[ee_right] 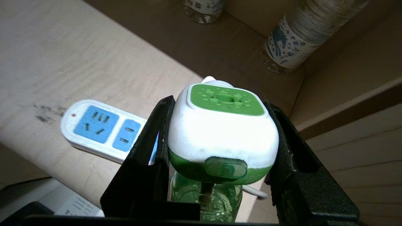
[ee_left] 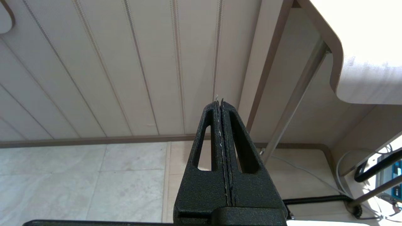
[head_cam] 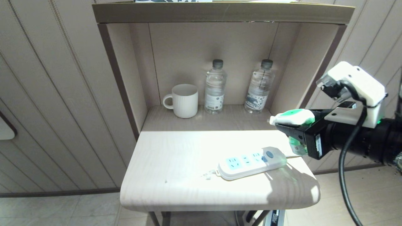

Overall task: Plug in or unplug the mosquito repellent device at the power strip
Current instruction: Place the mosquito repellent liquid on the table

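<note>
Pale panelled walls back a small wooden table (head_cam: 176, 175) with a boxed shelf at its rear, filling the middle of the head view. On the tabletop, lower centre-right, the strip (head_cam: 251, 162) lies flat with its blue sockets facing up and all of them bare, so nothing is plugged in. At centre right the right gripper (head_cam: 295, 127) hangs above and just beyond the strip's switch end, its jaws closed partway on the white sides of the device (head_cam: 293, 117); the green bottle hangs below the fingers. Gripped by its flanks like that, the plug face looks left free, which I'd guess suits pushing it into a socket. The left gripper (ee_left: 221, 105) is parked low beside the table leg, fingers pressed together, holding nothing. At the shelf's back stand a ribbed mug (head_cam: 182, 100) and two water bottles (head_cam: 215, 88); their labels are too small to read.
</note>
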